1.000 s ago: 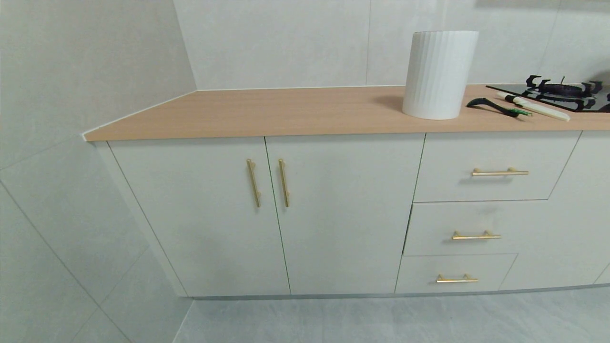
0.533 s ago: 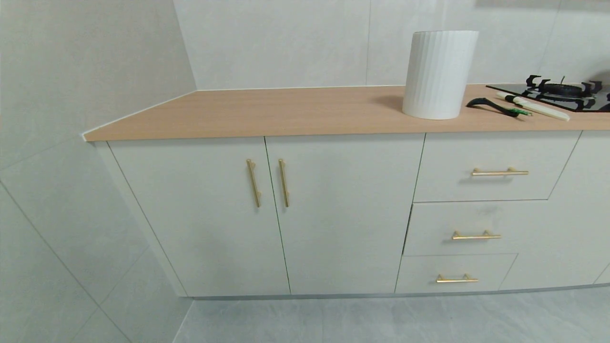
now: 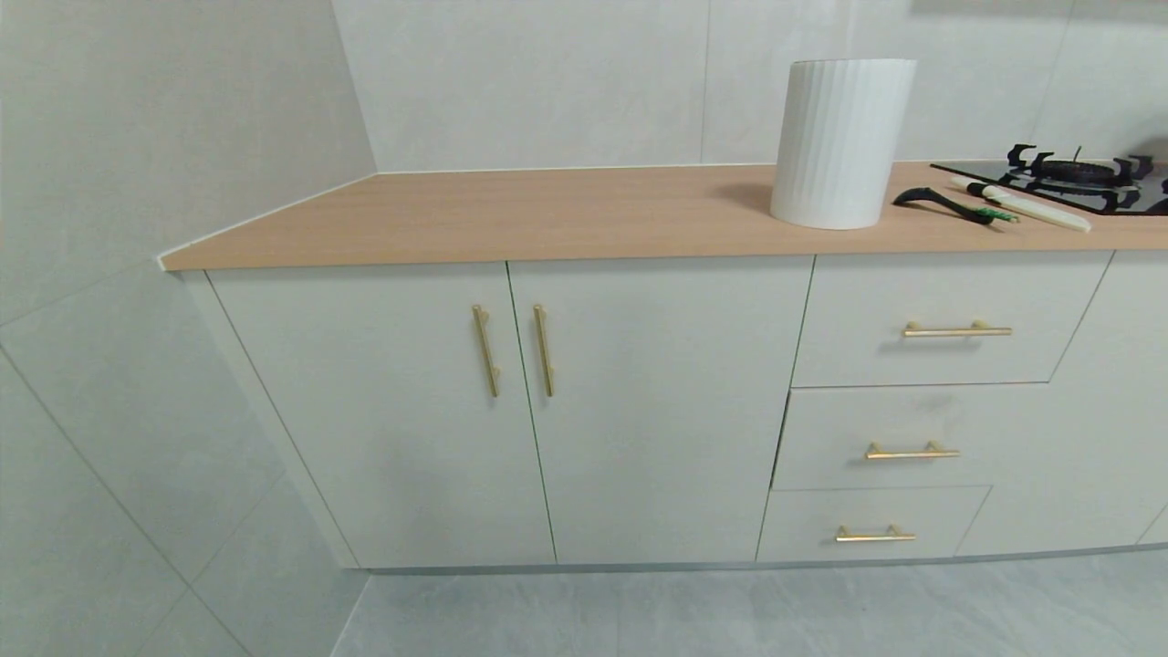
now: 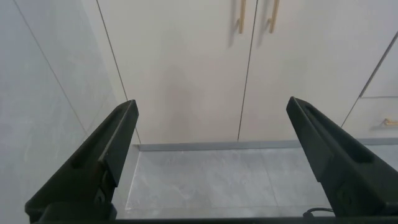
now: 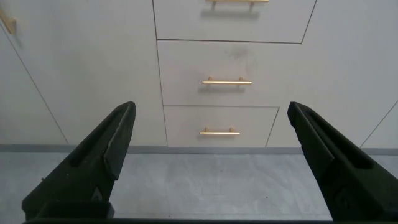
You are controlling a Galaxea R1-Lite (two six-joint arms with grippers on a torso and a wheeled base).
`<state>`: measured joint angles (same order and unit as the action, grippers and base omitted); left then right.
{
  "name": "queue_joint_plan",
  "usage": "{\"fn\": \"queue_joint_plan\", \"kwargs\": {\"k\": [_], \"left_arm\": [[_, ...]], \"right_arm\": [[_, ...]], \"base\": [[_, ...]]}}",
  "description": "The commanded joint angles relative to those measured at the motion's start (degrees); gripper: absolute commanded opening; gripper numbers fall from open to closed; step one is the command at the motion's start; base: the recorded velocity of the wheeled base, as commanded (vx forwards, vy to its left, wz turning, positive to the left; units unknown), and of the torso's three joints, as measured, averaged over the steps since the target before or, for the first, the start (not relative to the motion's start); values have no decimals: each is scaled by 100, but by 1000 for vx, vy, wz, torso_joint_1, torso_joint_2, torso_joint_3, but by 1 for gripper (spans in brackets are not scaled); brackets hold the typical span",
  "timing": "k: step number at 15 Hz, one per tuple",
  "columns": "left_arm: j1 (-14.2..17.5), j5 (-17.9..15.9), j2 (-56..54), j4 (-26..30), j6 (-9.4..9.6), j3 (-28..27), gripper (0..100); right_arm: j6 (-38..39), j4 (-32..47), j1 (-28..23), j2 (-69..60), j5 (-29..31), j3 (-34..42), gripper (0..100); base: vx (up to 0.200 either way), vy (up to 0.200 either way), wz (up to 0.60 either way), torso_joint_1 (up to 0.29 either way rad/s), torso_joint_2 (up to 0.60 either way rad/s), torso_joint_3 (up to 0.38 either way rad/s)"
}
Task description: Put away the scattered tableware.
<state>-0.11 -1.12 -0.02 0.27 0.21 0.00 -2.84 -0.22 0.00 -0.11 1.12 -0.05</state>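
Right gripper (image 5: 209,112), jaws wide and empty, hangs low before the drawers (image 5: 227,68) — the black ladle (image 3: 940,203) and white utensil (image 3: 1031,206) lie above on the counter (image 3: 547,214), lengthwise along it, right of the white holder (image 3: 839,141) — likely nearer this arm than the equally wide left gripper (image 4: 211,109).

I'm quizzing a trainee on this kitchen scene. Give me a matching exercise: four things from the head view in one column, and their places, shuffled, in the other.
Things
1. white ribbed container
2. black utensil
3. stove burner
4. upright gold handles

Places
A. on the cabinet doors under the countertop
B. on the black cooktop, far right
C. lying on the countertop just right of the container
D. standing on the countertop above the drawers

Pairs: 1-D, 2-C, 3-B, 4-A
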Motion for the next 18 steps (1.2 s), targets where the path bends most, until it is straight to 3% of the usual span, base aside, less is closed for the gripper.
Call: {"fn": "queue_joint_plan", "kwargs": {"k": [1, 8, 16, 18], "left_arm": [[2, -2, 2, 8, -3, 0, 100], [2, -11, 11, 8, 67, 0, 100], [2, -11, 11, 8, 14, 0, 100], [2, -11, 2, 8, 14, 0, 100]], "right_arm": [[-6, 22, 0, 20, 2, 5, 100], [249, 22, 0, 20, 20, 5, 100], [249, 22, 0, 20, 2, 5, 100], [249, 22, 0, 20, 2, 5, 100]], "base": [[0, 0, 0, 0, 0, 0], [0, 0, 0, 0, 0, 0], [200, 0, 0, 4, 7, 2], [0, 0, 0, 0, 0, 0]]}}
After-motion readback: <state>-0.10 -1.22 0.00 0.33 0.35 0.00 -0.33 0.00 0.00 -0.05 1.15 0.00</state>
